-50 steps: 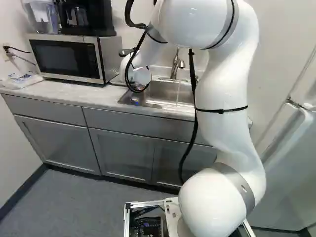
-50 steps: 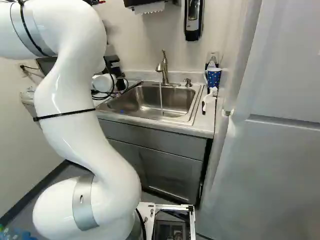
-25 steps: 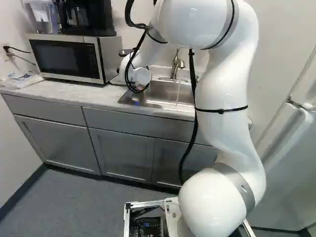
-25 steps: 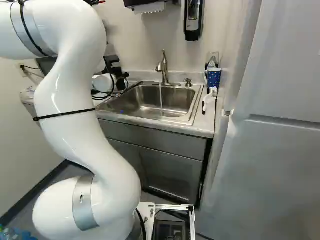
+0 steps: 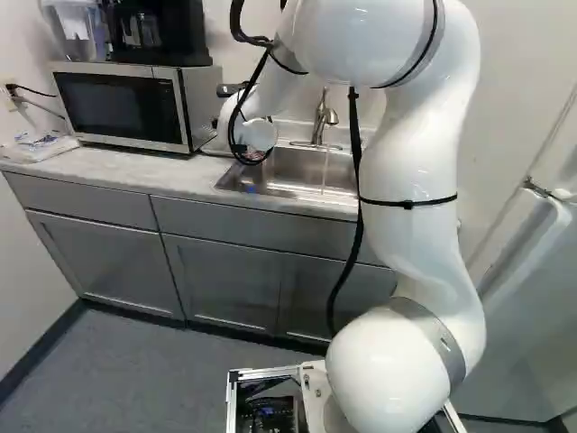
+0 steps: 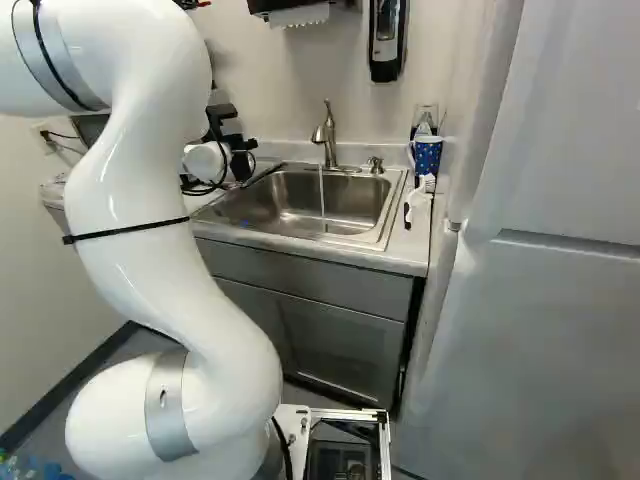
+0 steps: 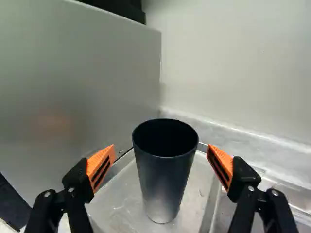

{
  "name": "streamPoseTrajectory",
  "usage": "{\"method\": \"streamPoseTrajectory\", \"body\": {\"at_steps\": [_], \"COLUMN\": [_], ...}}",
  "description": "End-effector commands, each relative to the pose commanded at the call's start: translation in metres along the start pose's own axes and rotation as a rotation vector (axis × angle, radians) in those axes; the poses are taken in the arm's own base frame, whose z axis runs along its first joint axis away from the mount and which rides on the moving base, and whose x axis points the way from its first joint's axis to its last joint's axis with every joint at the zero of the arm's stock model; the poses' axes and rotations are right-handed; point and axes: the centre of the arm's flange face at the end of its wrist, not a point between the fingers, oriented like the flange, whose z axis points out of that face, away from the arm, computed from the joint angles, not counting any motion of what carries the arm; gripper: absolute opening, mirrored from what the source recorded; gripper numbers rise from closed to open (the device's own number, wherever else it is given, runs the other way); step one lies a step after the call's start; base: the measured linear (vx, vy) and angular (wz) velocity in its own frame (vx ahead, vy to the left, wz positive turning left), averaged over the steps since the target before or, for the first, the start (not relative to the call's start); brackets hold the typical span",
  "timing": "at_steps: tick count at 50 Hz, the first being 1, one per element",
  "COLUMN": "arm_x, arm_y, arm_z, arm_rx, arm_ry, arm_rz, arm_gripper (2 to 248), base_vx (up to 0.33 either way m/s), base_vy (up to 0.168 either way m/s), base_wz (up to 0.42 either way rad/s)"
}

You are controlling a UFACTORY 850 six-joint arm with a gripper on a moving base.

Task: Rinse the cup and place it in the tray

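Gripper (image 6: 236,138) open: black fingers (image 7: 77,175) spread wide, one either side of its centreline, orange pads (image 7: 221,164) angled inward. I log the white wrist (image 6: 204,165) just behind it, arm (image 6: 140,240) bent farther back.

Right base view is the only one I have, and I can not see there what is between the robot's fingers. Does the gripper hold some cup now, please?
Observer: No. In the wrist view the black gripper with orange pads is open. The tapered black cup stands upright between its fingers, with a gap on each side, in a clear plastic tray.
Operator: Thank you. And which large thing is on the counter, at the far side of the white arm? In my view the arm covers it almost fully.
Observer: A silver microwave with a dark door. The left base view shows it on the pale marbled counter.
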Motion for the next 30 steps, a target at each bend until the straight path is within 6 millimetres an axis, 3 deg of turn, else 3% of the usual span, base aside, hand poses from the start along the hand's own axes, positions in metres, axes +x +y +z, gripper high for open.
{"method": "streamPoseTrajectory", "body": {"at_steps": [30], "arm_x": [0.034], "arm_y": [0.007], "arm_z": [-0.006], "arm_rx": [-0.009], "arm_ry": [0.056], "arm_rz": [0.006], "arm_gripper": [247], "base_vx": [0.0], "base_vy": [0.0], "base_wz": [0.0]}}
